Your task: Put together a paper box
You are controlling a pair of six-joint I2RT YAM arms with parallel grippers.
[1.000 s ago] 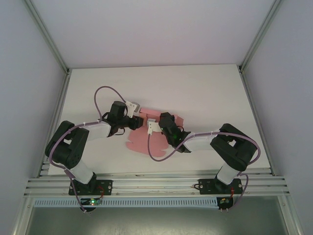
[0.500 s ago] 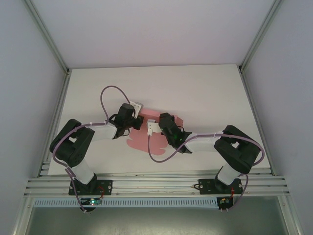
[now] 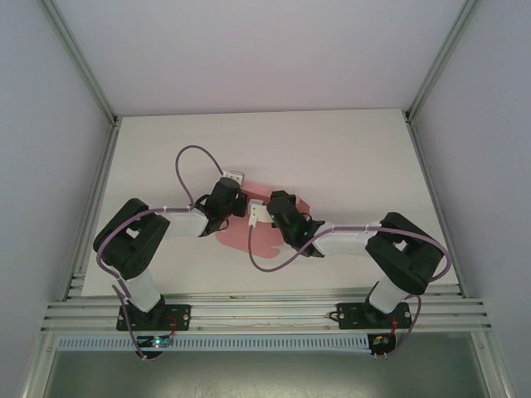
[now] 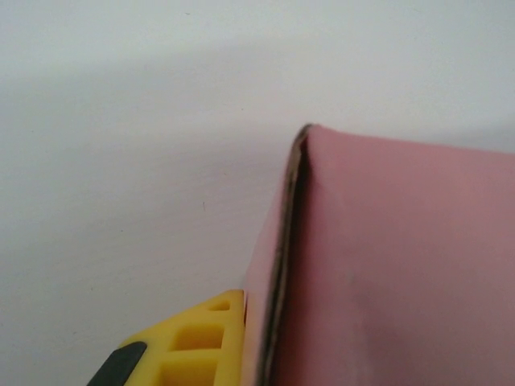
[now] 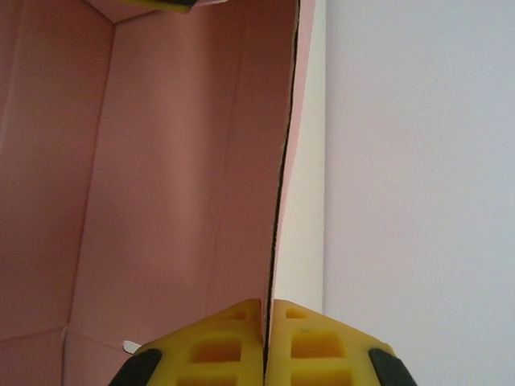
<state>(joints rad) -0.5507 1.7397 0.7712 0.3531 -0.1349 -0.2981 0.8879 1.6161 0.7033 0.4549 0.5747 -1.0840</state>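
The pink paper box point(image 3: 253, 236) lies partly folded at the middle of the white table point(image 3: 348, 157), between the two wrists. My left gripper point(image 3: 240, 201) is at its left side. In the left wrist view a raised pink wall point(image 4: 386, 257) sits against one yellow finger point(image 4: 197, 342) of my left gripper point(image 4: 265, 330), shut on that wall; the other finger is hidden behind the card. My right gripper point(image 3: 264, 209) is shut on the edge of another upright pink panel point(image 5: 185, 177); its two yellow fingers point(image 5: 217, 346) meet on the card at the right gripper point(image 5: 265, 318).
Bare white table surrounds the box. Grey enclosure walls point(image 3: 50, 124) and aluminium posts point(image 3: 79, 62) border the table. A metal rail point(image 3: 265, 311) carries both arm bases at the near edge. Purple cables point(image 3: 195, 157) loop off each wrist.
My left arm has turned its wrist at the box, and its gripper has closed on the pink wall. The right gripper has kept its grip and barely moved.
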